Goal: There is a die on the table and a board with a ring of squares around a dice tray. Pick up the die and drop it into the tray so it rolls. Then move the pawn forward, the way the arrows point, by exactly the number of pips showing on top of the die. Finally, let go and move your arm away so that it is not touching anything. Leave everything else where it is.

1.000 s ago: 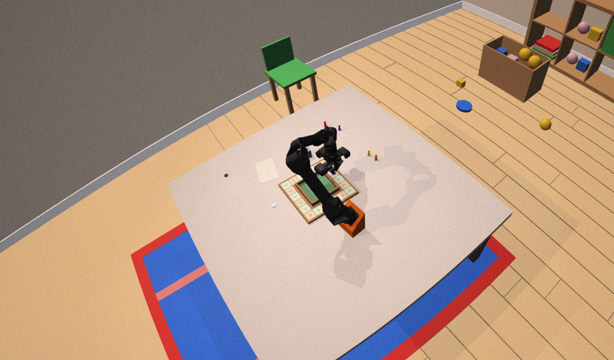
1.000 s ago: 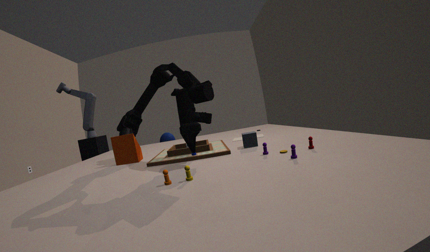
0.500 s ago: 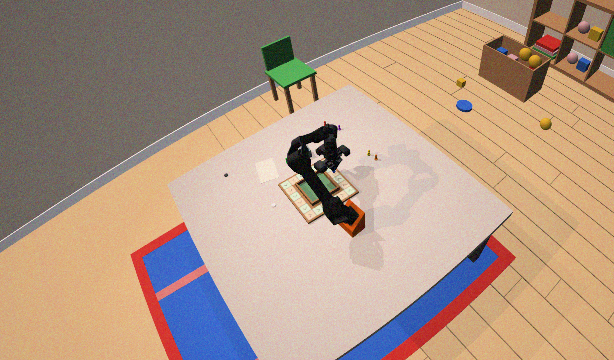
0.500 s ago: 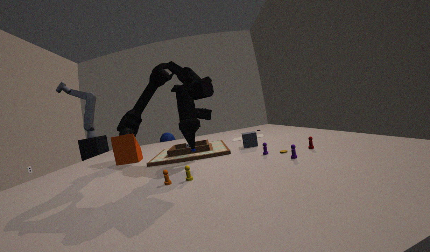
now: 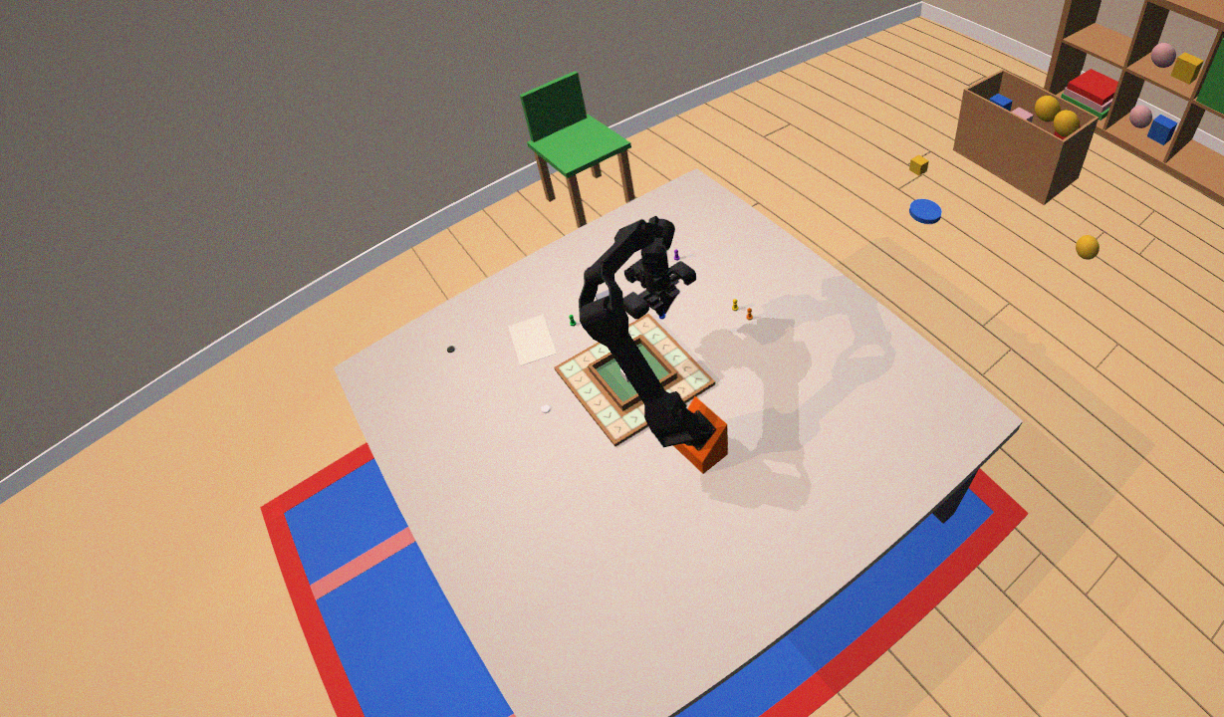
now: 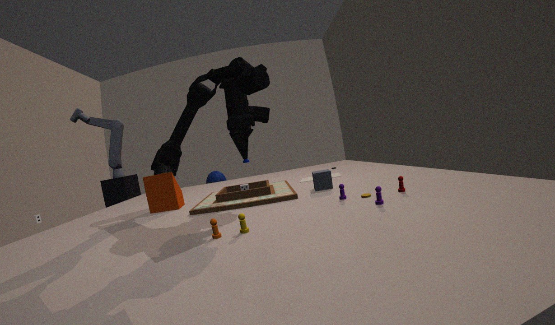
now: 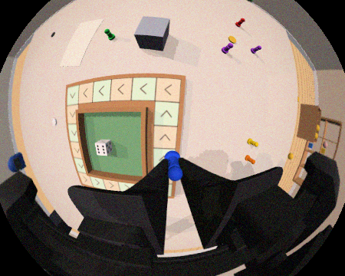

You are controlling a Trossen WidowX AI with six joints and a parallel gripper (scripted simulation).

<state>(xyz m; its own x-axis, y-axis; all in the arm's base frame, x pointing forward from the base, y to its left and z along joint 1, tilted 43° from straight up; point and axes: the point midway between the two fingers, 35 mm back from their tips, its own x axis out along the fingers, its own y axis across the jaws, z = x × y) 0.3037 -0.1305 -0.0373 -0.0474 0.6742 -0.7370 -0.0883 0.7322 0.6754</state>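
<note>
My gripper is shut on the blue pawn and holds it in the air, well above the board. In the wrist view the pawn appears over the board's right column, where the arrows point up the picture. The white die lies in the green-floored tray, left of the middle in the wrist view. Its top face appears to show six pips. The arm hides most of the die in the top view.
A grey block and a green pawn stand beyond the board. Two purple pawns, a red pawn and a yellow disc are farther off. Yellow and orange pawns stand beside the board.
</note>
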